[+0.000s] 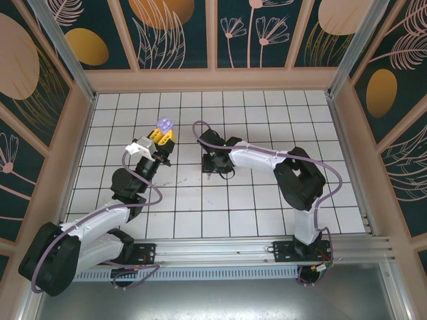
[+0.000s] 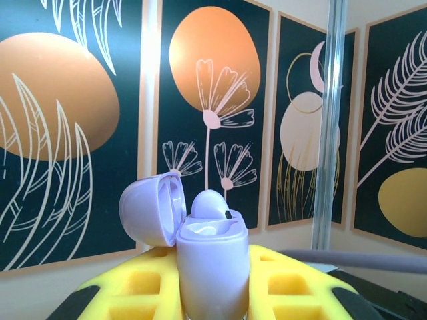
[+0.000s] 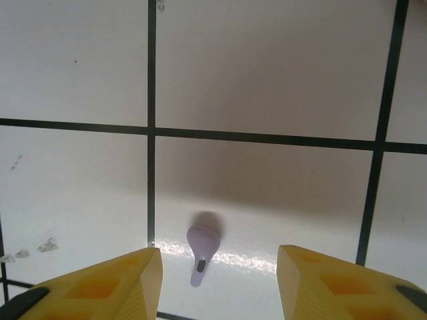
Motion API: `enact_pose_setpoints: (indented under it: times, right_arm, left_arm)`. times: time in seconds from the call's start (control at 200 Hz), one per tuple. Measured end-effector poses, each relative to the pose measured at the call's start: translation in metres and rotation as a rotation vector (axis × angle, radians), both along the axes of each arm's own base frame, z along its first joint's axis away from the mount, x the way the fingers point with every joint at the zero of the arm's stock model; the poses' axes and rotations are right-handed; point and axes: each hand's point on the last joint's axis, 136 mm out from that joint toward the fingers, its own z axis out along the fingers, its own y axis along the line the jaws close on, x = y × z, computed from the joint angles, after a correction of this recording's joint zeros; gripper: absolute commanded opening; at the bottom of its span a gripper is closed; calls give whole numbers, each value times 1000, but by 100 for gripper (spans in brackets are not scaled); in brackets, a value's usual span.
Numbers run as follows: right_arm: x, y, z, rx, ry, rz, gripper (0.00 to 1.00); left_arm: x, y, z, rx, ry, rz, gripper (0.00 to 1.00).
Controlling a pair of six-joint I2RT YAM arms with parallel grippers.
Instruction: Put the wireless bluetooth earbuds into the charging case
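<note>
We see right pincer (image 3: 219,260) half open, empty, over lilac earbud (image 3: 202,243) lying on bench (image 3: 280,73); left pincer (image 1: 162,139) clamps open-lidded charging case (image 2: 212,267). Our worry: bud sits off-centre, so closing fingers may flick it away.

Lab cell, panelled walls (image 1: 180,33), tiled floor (image 1: 267,107)

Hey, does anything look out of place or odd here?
One tiny lilac plastic earbud lies loose on the white tiled table, between the fingers of the open right end effector. The lilac plastic charging case, lid flipped open with another bud seated, is held aloft by the left end effector. Nothing looks damaged.
</note>
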Motion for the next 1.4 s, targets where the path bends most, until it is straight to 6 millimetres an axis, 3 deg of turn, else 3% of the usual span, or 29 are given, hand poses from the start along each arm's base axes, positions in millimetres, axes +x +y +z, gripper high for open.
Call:
enact_pose_setpoints:
  times: [0.305,0.586,0.881,1.141,1.401]
  right_arm:
    - [-1,11,-15,-65,20,-1,45]
    - [-6,9,-29,-102,50,-7,39]
    - [-6,9,-31,-115,48,-10,34]
    - [-5,6,-32,-134,48,-14,23]
    - [-3,7,-29,-132,34,-17,21]
  left_arm:
    - [-3,9,2,-19,-13,14,0]
    - [-3,12,4,-23,-18,19,0]
    - [-2,13,4,-25,-18,25,0]
    - [-2,15,4,-25,-19,29,0]
    - [-4,15,6,-25,-23,24,0]
